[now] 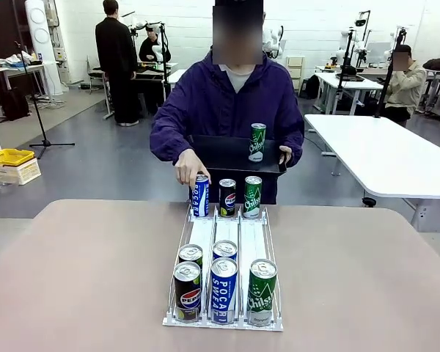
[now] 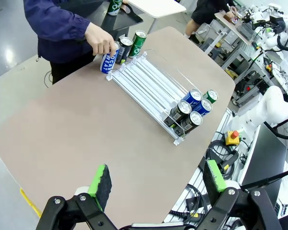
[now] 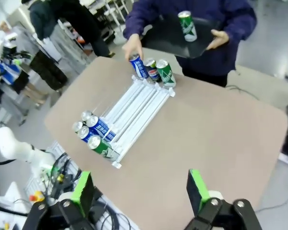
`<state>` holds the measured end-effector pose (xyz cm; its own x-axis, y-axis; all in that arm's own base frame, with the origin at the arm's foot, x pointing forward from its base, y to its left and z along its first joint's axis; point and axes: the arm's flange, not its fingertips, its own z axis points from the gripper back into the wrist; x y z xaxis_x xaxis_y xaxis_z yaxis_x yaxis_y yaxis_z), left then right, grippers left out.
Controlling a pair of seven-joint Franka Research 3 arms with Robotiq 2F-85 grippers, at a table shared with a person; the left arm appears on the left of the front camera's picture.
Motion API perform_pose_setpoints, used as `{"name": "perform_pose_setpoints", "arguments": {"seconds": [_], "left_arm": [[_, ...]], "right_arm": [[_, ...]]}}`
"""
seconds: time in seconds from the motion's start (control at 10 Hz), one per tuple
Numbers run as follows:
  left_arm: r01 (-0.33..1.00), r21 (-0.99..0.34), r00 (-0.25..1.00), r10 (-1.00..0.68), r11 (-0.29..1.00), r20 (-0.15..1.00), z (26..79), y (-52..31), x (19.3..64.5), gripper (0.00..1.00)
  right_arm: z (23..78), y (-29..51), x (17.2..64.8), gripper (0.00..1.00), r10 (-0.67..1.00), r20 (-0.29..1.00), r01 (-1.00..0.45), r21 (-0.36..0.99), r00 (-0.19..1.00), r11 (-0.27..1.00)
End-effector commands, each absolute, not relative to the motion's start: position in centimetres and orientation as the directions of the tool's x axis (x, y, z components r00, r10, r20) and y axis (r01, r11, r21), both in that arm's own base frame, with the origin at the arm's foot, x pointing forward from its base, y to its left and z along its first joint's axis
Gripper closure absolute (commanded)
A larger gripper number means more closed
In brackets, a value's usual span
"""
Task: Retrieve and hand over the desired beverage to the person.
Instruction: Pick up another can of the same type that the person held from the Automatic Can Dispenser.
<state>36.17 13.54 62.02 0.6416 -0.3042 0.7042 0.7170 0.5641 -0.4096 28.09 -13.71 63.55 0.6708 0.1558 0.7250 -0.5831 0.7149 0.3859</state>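
Note:
A white three-lane can rack point(image 1: 243, 242) lies along the middle of the table. At its near end stand a Pepsi can point(image 1: 187, 290), a blue Pocari can point(image 1: 223, 290) and a green Chilsung can point(image 1: 261, 291), with two more cans behind them. At the far end the person's hand point(image 1: 190, 168) rests on top of a blue Pocari can point(image 1: 200, 196), beside a Pepsi can point(image 1: 227, 196) and a green can point(image 1: 252, 196). The person's other hand holds a black tray point(image 1: 227, 155) carrying a green can point(image 1: 257, 141). My left gripper point(image 2: 157, 177) and right gripper point(image 3: 140, 190) hang open high above the table, holding nothing.
The brown table point(image 1: 81, 279) has wide bare room on both sides of the rack. A white table point(image 1: 389, 154) stands at the back right. Other people work at benches far behind. Cables and equipment lie off the table's edge point(image 2: 221, 153).

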Motion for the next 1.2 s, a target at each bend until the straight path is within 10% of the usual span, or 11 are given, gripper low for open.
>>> {"name": "perform_pose_setpoints", "arguments": {"seconds": [0.0,1.1], "left_arm": [[0.735,-0.404,0.622,-0.303,0.545,0.722,62.1,13.7,36.2,0.0],[0.735,-0.404,0.622,-0.303,0.545,0.722,62.1,13.7,36.2,0.0]], "right_arm": [[62.2,-12.4,27.9,0.0,0.151,0.729,-0.575,0.376,0.668,0.726],[63.5,-13.7,28.1,0.0,0.156,0.725,-0.583,0.386,0.671,0.715]]}}
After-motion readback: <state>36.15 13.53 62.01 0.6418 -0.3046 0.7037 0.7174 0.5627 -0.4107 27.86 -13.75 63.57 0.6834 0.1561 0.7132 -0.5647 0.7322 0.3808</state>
